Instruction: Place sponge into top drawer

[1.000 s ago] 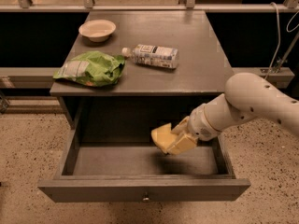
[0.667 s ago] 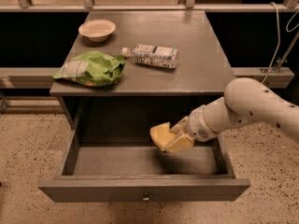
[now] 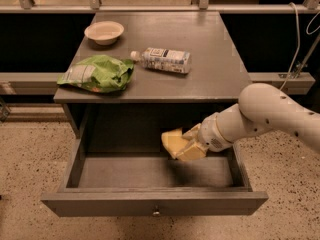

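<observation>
The top drawer stands pulled wide open below the tabletop, with a small round knob on its front panel. My gripper reaches in from the right, over the right half of the drawer's inside. It is opening to release the sponge, a pale yellow block above the drawer floor and sticking out to the left of the fingers. The white arm crosses the drawer's right side.
On the grey tabletop lie a green chip bag, a plastic bottle on its side and a small white bowl. Dark shelving flanks the table. A speckled floor lies in front of it.
The gripper with the sponge has hardly moved inside the open drawer. Nothing on the tabletop has moved.
</observation>
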Motion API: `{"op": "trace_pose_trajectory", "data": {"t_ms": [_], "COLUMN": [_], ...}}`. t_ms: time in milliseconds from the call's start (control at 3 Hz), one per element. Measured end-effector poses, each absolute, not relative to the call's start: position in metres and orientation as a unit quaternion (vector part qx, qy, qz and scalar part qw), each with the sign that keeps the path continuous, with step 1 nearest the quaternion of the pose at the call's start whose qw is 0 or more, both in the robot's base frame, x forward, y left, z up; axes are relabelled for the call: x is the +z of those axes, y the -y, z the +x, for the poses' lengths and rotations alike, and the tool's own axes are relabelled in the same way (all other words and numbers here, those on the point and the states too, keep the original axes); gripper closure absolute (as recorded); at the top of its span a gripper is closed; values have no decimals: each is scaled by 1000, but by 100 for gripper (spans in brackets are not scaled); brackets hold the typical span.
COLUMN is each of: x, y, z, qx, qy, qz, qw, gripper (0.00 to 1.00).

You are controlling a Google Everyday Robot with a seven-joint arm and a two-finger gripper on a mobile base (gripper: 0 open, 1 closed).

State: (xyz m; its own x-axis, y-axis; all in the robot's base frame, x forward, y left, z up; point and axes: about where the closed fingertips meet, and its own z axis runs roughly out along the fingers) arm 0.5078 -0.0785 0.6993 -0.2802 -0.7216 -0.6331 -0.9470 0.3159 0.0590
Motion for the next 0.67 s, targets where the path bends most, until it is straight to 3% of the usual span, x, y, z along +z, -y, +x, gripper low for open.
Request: {"op": "trace_pose_trajectory", "data": {"t_ms": [333,667], "x": [699,699], "y": [77,76], "z": [507,507], "qx": [220,220], "qy": [-769,-768], "qz": [-544,-544], "qw": [256,256], "gripper": [0,0]}}
